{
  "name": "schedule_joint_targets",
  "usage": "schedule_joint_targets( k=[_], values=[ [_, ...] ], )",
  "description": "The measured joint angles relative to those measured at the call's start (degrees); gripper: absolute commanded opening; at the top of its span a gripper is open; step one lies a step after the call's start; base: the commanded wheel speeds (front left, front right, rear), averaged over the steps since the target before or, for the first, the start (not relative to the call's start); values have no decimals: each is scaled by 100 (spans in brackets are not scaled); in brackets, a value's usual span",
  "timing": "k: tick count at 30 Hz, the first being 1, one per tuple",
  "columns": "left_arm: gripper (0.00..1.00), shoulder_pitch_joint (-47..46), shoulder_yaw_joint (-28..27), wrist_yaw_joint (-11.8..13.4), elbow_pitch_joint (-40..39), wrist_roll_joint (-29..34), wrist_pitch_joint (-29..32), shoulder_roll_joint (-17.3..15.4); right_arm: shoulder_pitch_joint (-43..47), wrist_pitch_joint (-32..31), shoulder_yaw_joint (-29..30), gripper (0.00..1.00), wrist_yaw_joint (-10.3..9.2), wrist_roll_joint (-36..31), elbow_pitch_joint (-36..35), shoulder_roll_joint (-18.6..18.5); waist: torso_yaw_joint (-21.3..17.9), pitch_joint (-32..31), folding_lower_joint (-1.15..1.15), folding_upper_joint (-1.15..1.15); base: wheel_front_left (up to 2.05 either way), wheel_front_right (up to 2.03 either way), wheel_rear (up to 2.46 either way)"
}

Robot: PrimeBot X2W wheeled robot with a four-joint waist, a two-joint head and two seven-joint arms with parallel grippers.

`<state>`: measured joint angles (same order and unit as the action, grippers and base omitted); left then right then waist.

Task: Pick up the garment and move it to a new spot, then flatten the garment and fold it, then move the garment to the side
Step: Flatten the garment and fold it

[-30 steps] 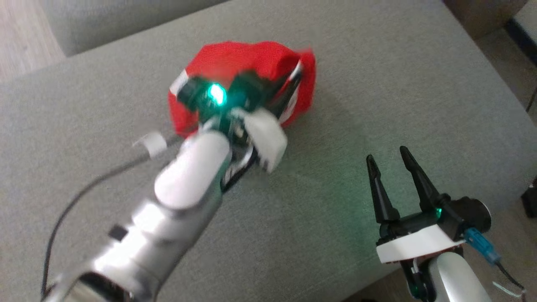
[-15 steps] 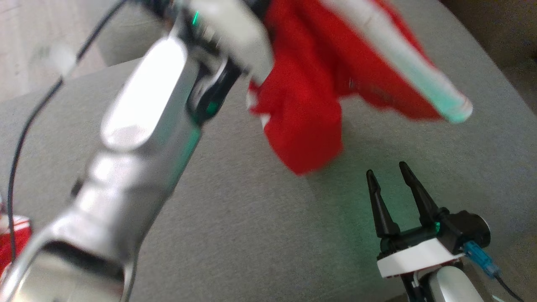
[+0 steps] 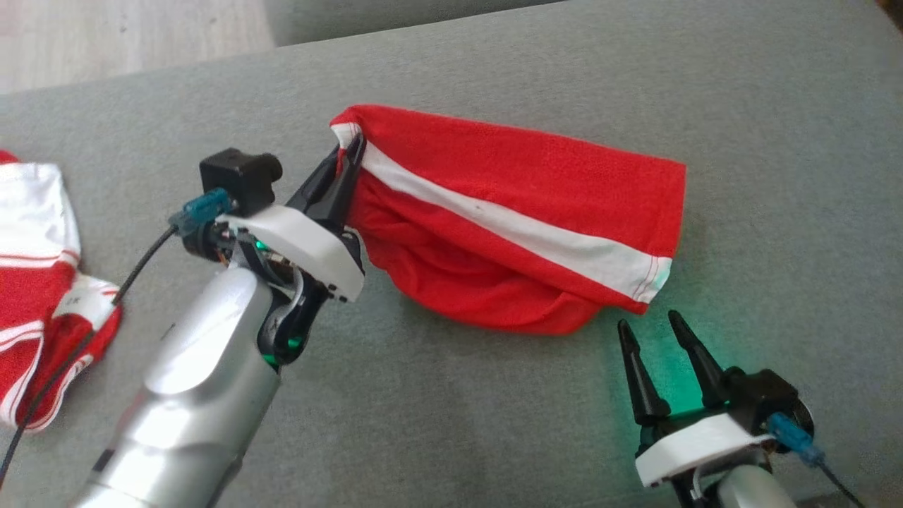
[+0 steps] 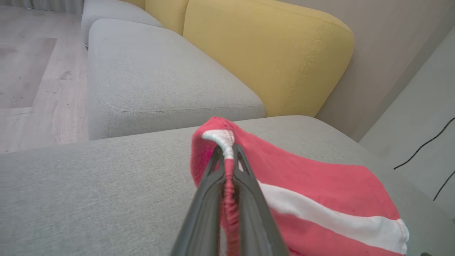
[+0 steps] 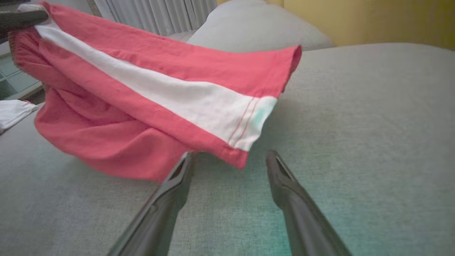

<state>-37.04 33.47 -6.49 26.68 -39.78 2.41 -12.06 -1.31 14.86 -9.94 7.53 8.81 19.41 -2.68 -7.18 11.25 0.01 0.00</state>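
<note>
On the middle of the grey cushion (image 3: 437, 416) lies the red garment (image 3: 536, 204), one corner lifted off the cushion by the left hand (image 3: 355, 147), which is clamped tight on it, probably to pull the cloth flat. Near the cushion's front edge the right hand (image 3: 650, 321) hovers, spread wide and empty.

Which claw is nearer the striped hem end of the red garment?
Right. The right claw sits open just short of that hem end; the left claw pinches the opposite end of the garment.

Soft daylight — sharp, green glow
</note>
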Motion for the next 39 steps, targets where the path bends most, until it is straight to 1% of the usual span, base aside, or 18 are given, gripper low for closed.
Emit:
schedule_joint_targets(
  k=[4,7,9,16,17,18,19,20,25,32,34,36,39],
  values=[
    [0,-93,14,-8,102,0,-48,34,-176,0,7,100,0,404,253,0,111,31,0,0,0,0,0],
    [0,-149,56,-14,175,-1,-47,56,-371,0,51,100,0,975,365,-1,147,46,0,0,0,0,0],
    [0,-181,76,-15,198,-14,-48,57,-524,0,11,100,0,1213,476,-8,156,50,0,0,0,0,0],
    [0,-232,151,-43,289,-60,-49,58,-833,0,-287,100,0,1646,710,-7,168,40,0,0,0,0,0],
    [0,-239,157,-58,296,-62,-54,57,-859,0,-302,84,0,1623,702,-5,170,37,0,0,0,0,0],
    [0,-249,164,-58,304,-74,-55,58,-880,0,-294,53,0,1583,683,-5,171,32,0,0,0,0,0],
    [0,-257,171,-58,318,-102,-56,57,-889,0,-279,24,0,1550,647,-8,172,24,0,0,0,0,0],
    [0,-262,176,-58,332,-113,-57,57,-888,0,-268,0,0,1534,598,-8,173,13,0,0,0,0,0],
    [0,-285,180,-59,354,-119,-126,46,-861,0,-71,0,0,1348,125,-8,180,-26,-1,0,0,0,0],
    [0,-570,177,-60,115,-115,-392,14,-1020,0,442,0,0,1055,-1048,-7,146,71,-1,0,0,0,0],
    [0,-775,176,-63,13,-115,-460,15,-1350,0,531,0,0,880,-1174,-18,139,147,-1,0,0,0,0],
    [0,-1092,177,-65,-58,-83,-509,12,-1893,0,568,0,0,824,-1194,-108,131,256,0,0,0,0,0],
    [0,-1759,174,-65,-94,-15,-598,24,-2945,1,668,0,0,840,-1089,-503,134,482,0,0,0,0,0]
  ],
)
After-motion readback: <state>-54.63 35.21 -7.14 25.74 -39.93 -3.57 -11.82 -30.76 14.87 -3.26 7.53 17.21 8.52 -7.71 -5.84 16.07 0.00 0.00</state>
